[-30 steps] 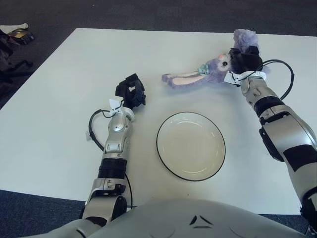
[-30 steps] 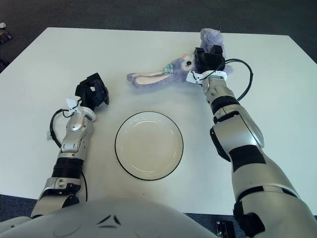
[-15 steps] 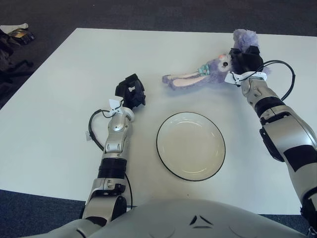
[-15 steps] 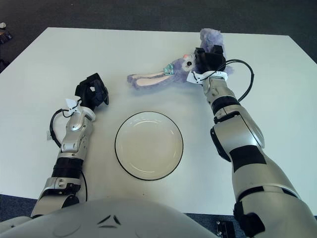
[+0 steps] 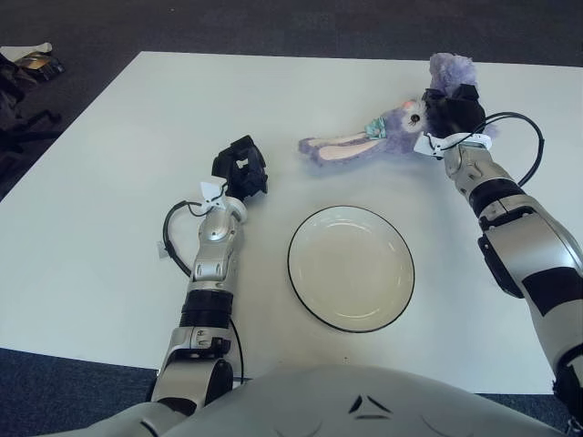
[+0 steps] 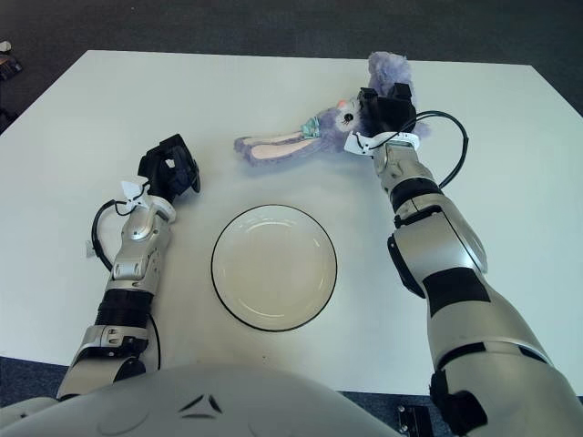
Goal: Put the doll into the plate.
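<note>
Fingers (image 5: pixel 448 105) of the right hand (image 5: pixel 451 111) seem closed around the purple doll (image 5: pixel 383 132) at the surface's far right, well beyond the plate (image 5: pixel 351 266). Grasping looks done; next comes lifting and carrying it back over the plate. Left hand (image 5: pixel 241 168) shows left of the plate, fingers curled, holding nothing.

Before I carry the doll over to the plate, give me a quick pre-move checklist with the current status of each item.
1. Right hand closed on the doll: ok.
2. Doll lifted off the table: cannot tell; its long ears trail low toward the left.
3. Plate holds nothing: ok.
4. Path from doll to plate free of objects: ok.
5. Left hand away from the plate, to its left: ok.
</note>
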Motion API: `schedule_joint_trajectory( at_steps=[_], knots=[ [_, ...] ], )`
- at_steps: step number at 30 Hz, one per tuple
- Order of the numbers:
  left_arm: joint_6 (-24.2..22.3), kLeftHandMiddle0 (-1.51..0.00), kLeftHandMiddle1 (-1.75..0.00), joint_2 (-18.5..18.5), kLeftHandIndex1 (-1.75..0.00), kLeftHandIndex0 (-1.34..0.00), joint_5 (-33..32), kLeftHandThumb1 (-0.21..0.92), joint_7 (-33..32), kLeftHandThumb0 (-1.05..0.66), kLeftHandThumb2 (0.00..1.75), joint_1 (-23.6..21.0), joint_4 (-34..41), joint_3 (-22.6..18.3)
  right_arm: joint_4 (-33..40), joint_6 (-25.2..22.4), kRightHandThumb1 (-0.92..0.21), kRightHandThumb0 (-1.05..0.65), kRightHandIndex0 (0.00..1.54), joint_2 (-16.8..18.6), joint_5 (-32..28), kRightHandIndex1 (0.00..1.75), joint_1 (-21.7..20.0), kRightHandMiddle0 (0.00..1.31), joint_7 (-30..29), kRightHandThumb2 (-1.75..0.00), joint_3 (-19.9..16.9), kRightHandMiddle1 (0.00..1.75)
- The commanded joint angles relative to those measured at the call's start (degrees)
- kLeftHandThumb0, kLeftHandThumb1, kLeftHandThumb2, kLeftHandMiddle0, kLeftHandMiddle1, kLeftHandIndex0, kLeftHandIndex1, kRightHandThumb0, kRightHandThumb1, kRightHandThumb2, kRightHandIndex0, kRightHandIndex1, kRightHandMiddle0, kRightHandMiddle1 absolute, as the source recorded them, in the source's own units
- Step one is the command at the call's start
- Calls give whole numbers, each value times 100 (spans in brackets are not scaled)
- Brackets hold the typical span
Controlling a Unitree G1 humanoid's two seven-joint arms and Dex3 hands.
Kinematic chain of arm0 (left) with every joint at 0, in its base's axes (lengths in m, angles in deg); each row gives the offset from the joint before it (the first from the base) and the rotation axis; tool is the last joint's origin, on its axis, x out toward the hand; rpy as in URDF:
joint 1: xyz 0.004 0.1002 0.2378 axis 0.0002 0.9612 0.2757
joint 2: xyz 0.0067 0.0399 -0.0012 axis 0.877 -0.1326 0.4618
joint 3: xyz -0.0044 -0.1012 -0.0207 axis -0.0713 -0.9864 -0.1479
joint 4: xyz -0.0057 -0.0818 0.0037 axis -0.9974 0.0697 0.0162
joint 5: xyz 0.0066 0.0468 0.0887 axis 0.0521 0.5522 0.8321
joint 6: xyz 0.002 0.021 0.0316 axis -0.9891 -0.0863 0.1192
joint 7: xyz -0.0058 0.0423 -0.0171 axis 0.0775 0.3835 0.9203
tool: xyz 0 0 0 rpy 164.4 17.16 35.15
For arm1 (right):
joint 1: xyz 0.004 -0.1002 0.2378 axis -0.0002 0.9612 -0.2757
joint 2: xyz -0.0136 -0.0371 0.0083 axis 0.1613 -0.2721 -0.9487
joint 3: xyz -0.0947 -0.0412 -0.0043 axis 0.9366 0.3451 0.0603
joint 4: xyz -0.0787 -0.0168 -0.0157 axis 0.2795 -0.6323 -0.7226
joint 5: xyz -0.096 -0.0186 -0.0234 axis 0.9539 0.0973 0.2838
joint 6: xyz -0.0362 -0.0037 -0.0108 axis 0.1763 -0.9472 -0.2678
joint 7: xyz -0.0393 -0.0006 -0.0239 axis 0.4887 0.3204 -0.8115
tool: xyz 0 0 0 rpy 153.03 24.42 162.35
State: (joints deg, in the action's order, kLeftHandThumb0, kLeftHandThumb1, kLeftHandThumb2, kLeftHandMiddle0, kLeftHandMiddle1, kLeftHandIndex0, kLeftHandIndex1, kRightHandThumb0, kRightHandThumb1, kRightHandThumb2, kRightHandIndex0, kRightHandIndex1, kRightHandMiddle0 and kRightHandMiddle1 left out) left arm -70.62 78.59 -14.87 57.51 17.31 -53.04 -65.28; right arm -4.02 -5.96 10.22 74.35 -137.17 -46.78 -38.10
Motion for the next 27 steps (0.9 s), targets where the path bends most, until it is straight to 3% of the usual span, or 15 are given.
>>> schedule_joint_trajectory(
  at_steps=[1,14,27],
  knots=[
    [-56,-134,-175,-20,-175,-106,-12,69,1,-50,96,418,-250,-9,-108,51,-26,49,65,-34,-124,175,283,101,168,-139,-48,175],
    [-85,-133,-175,18,-175,-105,2,69,-9,-50,96,357,-302,-32,160,497,-27,49,64,-207,-289,175,308,102,138,-137,-197,175],
    [45,-134,-175,30,-175,-106,-41,68,31,-50,96,311,-395,-78,704,832,-15,54,74,-402,-418,175,445,102,223,-151,-318,175]
  ],
)
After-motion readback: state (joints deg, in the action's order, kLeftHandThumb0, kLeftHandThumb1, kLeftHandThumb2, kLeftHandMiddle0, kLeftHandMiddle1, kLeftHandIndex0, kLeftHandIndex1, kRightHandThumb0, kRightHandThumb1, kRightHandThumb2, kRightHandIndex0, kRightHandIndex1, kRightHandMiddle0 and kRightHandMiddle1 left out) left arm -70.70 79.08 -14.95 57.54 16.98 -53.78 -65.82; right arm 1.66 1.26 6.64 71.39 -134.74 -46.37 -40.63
